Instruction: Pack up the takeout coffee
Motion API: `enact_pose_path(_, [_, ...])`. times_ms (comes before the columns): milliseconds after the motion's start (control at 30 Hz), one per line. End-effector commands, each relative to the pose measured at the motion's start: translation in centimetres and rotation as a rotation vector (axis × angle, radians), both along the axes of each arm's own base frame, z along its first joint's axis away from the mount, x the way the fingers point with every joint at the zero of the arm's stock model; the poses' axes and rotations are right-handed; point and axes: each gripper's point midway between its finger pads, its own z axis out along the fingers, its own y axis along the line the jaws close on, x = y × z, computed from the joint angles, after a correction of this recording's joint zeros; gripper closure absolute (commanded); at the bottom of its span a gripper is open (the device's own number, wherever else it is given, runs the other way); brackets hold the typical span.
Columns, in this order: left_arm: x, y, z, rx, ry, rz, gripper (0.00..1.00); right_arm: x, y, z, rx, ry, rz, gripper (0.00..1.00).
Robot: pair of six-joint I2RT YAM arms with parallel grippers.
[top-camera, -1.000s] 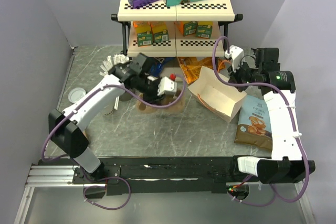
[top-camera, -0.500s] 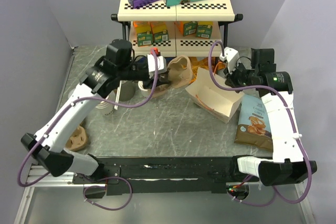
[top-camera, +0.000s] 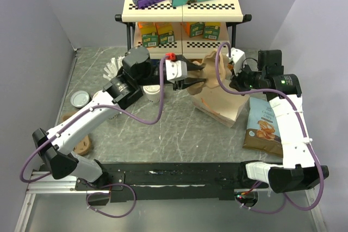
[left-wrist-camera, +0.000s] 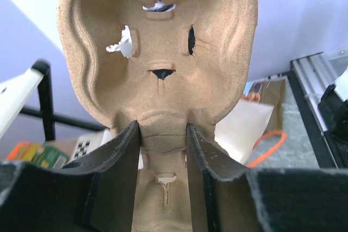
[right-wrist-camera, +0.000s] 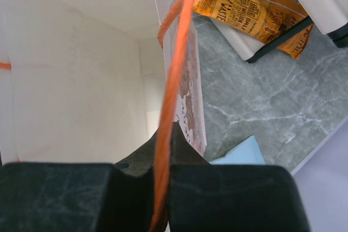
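My left gripper (top-camera: pixel 190 74) (left-wrist-camera: pixel 161 129) is shut on a brown pulp cup carrier (left-wrist-camera: pixel 157 52). It holds the carrier (top-camera: pixel 209 62) tilted up at the mouth of the paper bag (top-camera: pixel 217 104). My right gripper (top-camera: pixel 232 81) (right-wrist-camera: pixel 169 134) is shut on the bag's rim and keeps the bag upright, its pale inside (right-wrist-camera: pixel 70 80) showing. The takeout coffee (top-camera: pixel 153 93), a small white paper cup, stands on the table beside the left forearm, apart from both grippers.
A two-tier rack (top-camera: pixel 182 6) with boxes stands at the back. A blue snack bag (top-camera: pixel 265 123) lies right of the paper bag, with an orange packet (right-wrist-camera: pixel 244 4) behind. A grey cup of white sticks (top-camera: pixel 111 68), a round lid (top-camera: pixel 80 99) and a second carrier (top-camera: pixel 82 144) are at left.
My left arm has swung right and carried the pulp carrier from mid-table to the bag's mouth. The bag has stayed about where it was under the right gripper's hold.
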Motion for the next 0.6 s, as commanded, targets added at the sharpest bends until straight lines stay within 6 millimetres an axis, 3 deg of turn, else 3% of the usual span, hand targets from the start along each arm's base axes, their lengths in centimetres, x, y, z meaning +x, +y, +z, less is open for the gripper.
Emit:
enact_pose_path(0, [-1.7,-0.9,1.9,-0.077,-0.077,-0.061,0.99,-0.5,1.0,1.3,0.047,-0.04,0.027,1.0])
enact_pose_path(233, [-2.2,-1.7,-0.6,-0.062,-0.063,-0.094,0.99,-1.2,1.9,2.0,0.11,-0.029,0.043,1.0])
enact_pose_path(567, [-2.0,-0.8,-1.0,-0.081,-0.089,-0.037,0.99,-4.2,3.5,1.2,0.098,-0.003,0.274,1.0])
